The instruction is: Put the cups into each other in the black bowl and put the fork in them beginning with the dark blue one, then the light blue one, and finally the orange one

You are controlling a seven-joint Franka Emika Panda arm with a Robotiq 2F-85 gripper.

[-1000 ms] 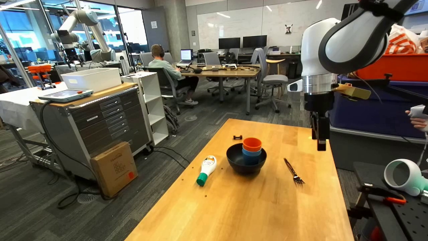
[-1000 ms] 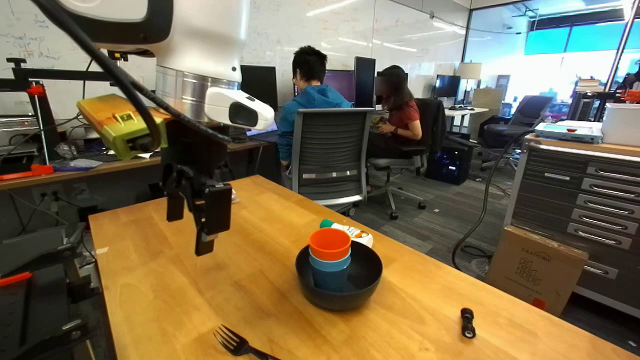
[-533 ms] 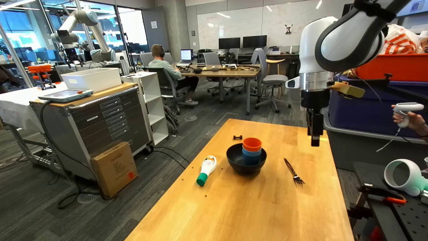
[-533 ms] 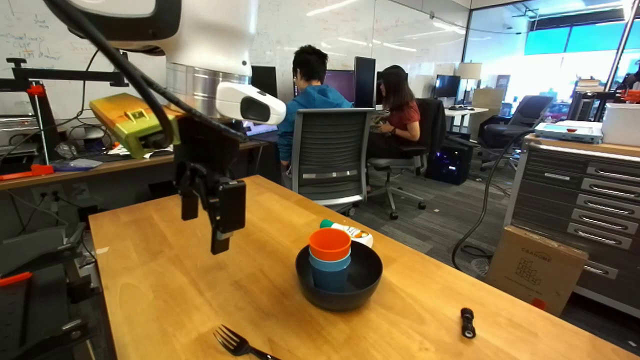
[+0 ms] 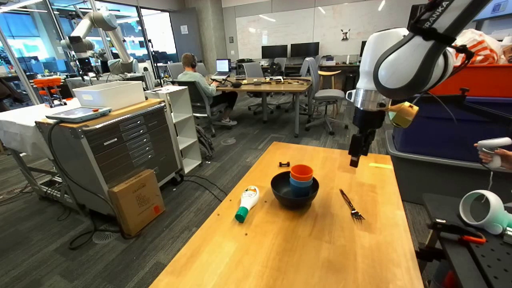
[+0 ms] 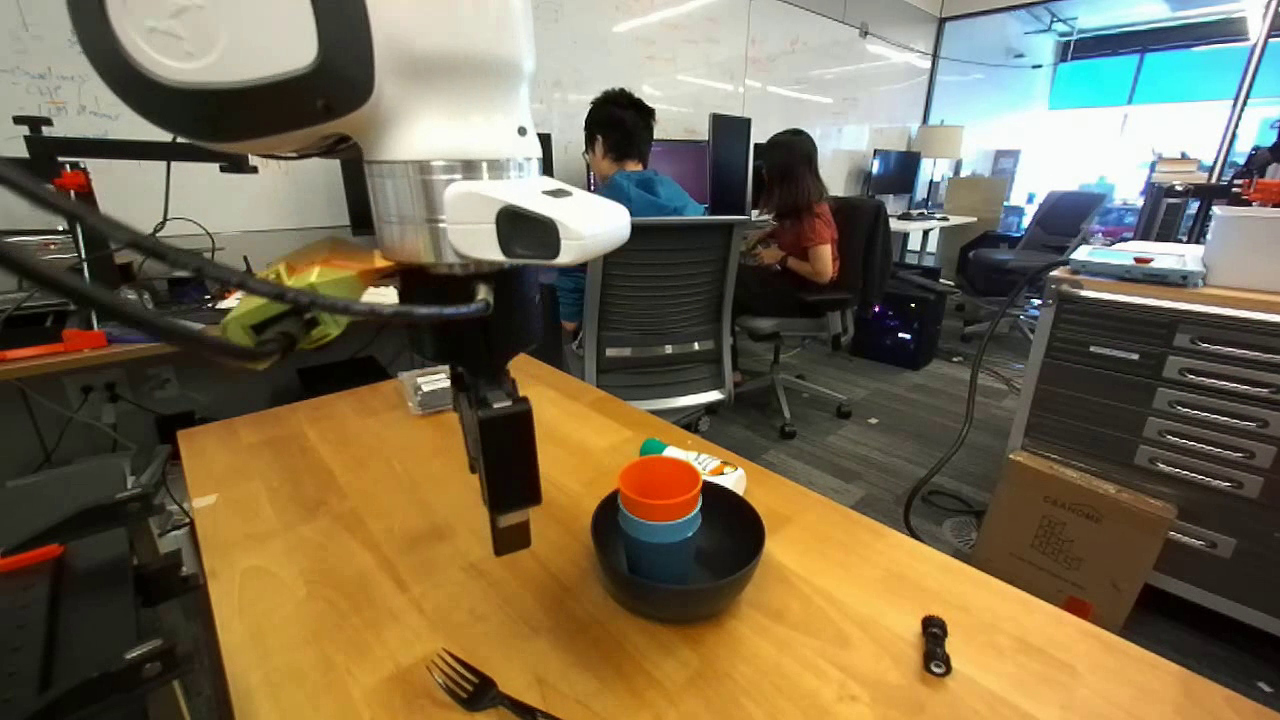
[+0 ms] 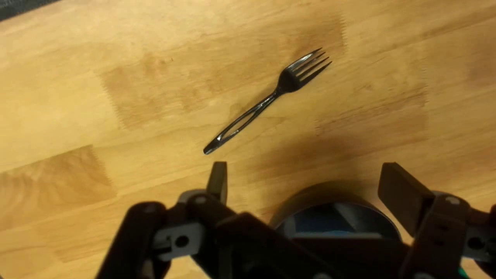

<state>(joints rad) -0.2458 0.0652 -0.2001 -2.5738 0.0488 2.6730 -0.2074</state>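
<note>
Wooden worktop (image 6: pixel 330 560): cups (image 6: pixel 660 525) nested in the black bowl (image 6: pixel 685 600); fork (image 7: pixel 286 82) loose, upper centre of the wrist view. Jaws apart, empty. Judged step: fork pick-up, calling next for lowering over the fork and closing.

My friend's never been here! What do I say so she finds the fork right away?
Find the wooden table, then the round black bowl with the stacked cups inside. The fork lies flat on the table beside that bowl, not touching it. A stubby black thing lies on the table too, but only the fork has a slim handle and four prongs.
</note>
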